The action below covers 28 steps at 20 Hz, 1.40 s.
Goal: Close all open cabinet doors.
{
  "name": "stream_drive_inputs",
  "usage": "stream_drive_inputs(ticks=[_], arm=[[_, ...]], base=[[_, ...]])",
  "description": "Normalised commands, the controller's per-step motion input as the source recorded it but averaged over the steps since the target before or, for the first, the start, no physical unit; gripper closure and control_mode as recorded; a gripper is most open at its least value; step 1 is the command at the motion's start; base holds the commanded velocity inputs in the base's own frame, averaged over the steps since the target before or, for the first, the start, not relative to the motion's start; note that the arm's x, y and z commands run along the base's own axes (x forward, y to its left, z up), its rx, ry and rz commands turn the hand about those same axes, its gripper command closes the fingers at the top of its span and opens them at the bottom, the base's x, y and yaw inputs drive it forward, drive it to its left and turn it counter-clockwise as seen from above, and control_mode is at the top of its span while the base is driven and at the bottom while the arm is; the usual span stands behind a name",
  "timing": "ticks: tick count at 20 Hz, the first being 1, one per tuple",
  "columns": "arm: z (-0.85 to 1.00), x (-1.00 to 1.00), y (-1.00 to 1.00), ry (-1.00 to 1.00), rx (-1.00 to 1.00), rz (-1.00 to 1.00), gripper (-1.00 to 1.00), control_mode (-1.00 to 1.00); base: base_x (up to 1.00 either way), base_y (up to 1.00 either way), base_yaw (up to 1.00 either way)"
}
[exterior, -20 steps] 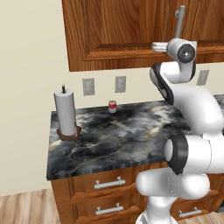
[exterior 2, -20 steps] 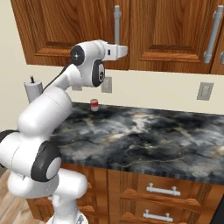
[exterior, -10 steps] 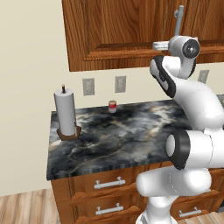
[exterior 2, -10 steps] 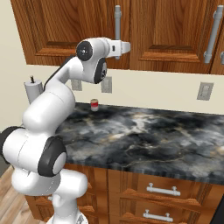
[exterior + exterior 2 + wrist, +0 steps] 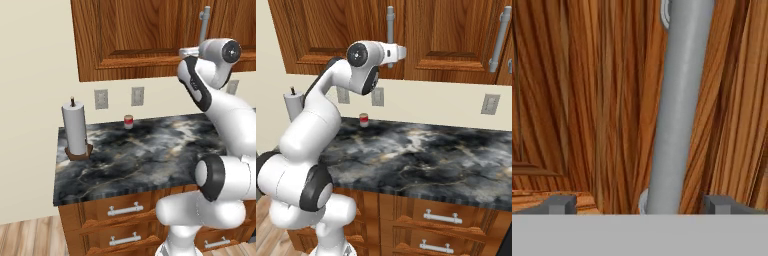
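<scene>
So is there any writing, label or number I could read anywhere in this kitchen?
None can be read.
The small jar by the wall has a red band, too small to show any text.
The wall outlets, cabinet doors and paper towel roll are blank.

On the dark marble counter [image 5: 150, 160], a white paper towel roll [image 5: 74, 127] stands left of a small red jar [image 5: 128, 122].
</scene>
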Motion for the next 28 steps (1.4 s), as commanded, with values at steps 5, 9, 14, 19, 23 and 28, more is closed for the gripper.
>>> stream_drive_inputs(ticks=[5, 9, 14, 19, 23, 28], arm=[[0.00, -0.84, 0.00, 0.00, 0.01, 0.03, -1.00, -1.00], [0.00, -0.67, 0.00, 0.00, 0.00, 0.02, -1.00, -1.00], [0.14, -0.54, 0.00, 0.12, 0.00, 0.00, -1.00, -1.00], [0.25, -0.54, 0.00, 0.17, 0.02, 0.00, -1.00, -1.00], [0.24, -0.66, 0.00, 0.14, 0.00, 0.00, -1.00, -1.00], [0.00, -0.92, 0.01, 0.00, 0.03, 0.00, -1.00, -1.00]], base=[[0.00, 0.00, 0.00], [0.00, 0.00, 0.00], [0.00, 0.00, 0.00], [0.00, 0.00, 0.00], [0.00, 0.00, 0.00], [0.00, 0.00, 0.00]])
